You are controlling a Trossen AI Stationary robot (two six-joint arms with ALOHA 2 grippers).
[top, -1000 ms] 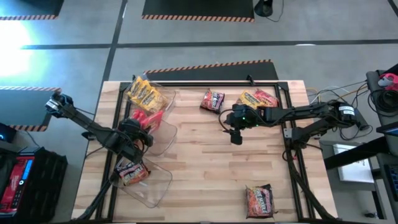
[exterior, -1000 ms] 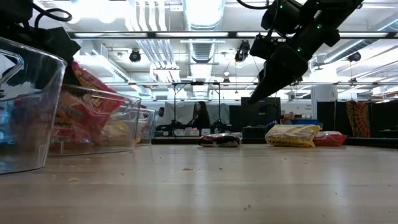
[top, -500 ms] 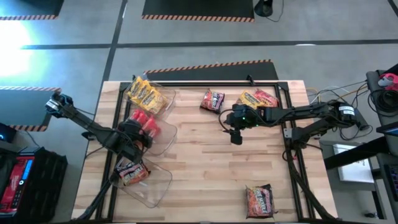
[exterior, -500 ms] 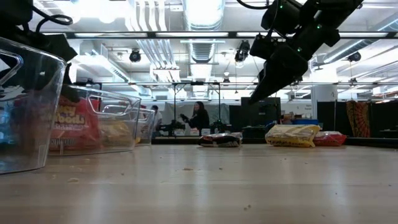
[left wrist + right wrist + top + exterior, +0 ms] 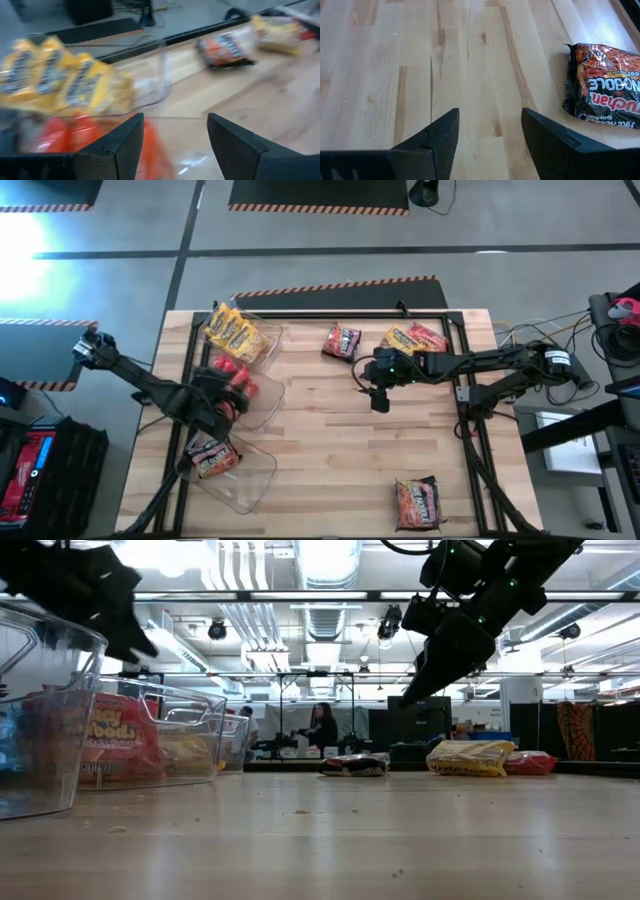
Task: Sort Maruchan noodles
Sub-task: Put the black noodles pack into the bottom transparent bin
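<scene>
Red packet (image 5: 240, 372) dropped, half-hidden in bin (image 5: 262, 392)

Both arms are dark, near-black, built of slim jointed links with thin cables running along them. The left gripper (image 5: 172, 145) ends in two broad, wedge-shaped matte fingers (so does the right gripper (image 5: 490, 137)). Small green lights glow at the right wrist.
</scene>
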